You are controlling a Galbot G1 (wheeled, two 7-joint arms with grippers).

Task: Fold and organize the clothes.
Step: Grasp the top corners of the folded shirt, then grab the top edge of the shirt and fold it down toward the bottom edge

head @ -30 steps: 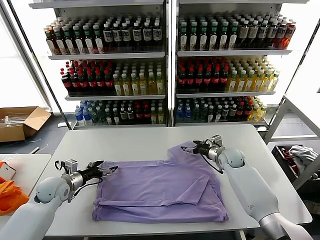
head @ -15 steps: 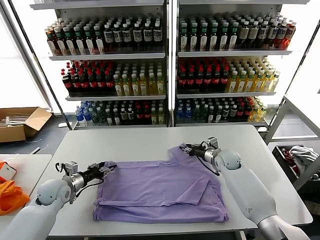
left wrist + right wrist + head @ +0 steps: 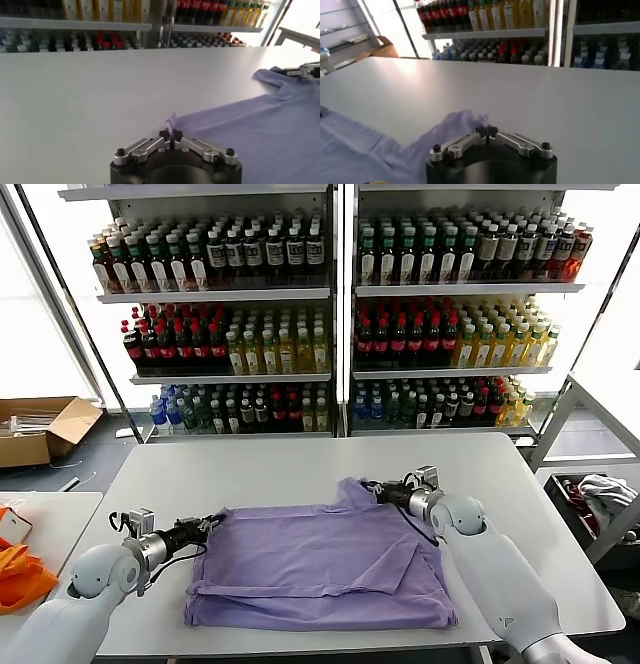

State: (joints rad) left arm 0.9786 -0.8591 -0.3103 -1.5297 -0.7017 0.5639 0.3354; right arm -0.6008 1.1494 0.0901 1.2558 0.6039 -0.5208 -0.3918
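— Left gripper [image 3: 207, 525] is pinching the far-left corner of the lavender T-shirt [image 3: 320, 569], its fingertips [image 3: 171, 134] pressed together on a small tuft of the cloth, low over the white table [image 3: 250, 474].

— And the right gripper [image 3: 381, 491]?

— It is clamping the far edge of the same shirt, where the fabric is bunching up toward the shelves; in the right wrist view its jaws are meeting on a raised fold of purple cloth [image 3: 460, 125].

— Where is the shirt lying?

— It is lying spread across the middle of the table, partly folded, with a flap turned over on its right half and its near hem running close to the table's front edge. Behind the table, shelves of bottles [image 3: 330, 314] are standing; a cardboard box [image 3: 45, 429] is sitting on the floor to the left, and orange fabric [image 3: 20, 576] is lying on a side table at the left edge.
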